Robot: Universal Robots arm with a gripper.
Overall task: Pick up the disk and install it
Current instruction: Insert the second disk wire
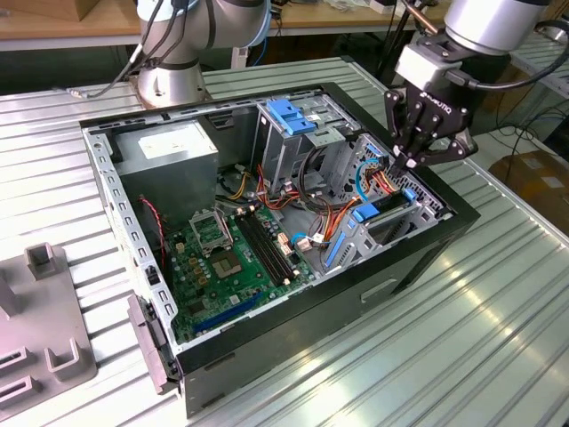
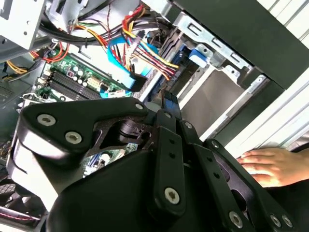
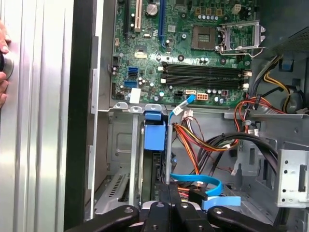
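The disk (image 1: 388,212) stands on edge in the drive bay at the front corner of the open computer case (image 1: 293,329), on the exterior view's right. Its blue side rails show at both ends. In the first wrist view the disk (image 3: 154,137) appears edge-on with a blue rail end on top. My gripper (image 1: 412,163) hangs just above the disk's far end, fingers drawn together and holding nothing. Both wrist views show the black fingers (image 2: 169,104) (image 3: 170,191) converging over a bundle of coloured cables beside the bay.
A person's hand (image 2: 270,164) (image 3: 2,63) rests on the ribbed metal table outside the case. Inside are the green motherboard (image 1: 231,253), a grey power-supply box (image 1: 169,151), a metal cage with blue top (image 1: 293,116) and loose cables (image 1: 333,218). A grey fixture (image 1: 40,311) sits on the table.
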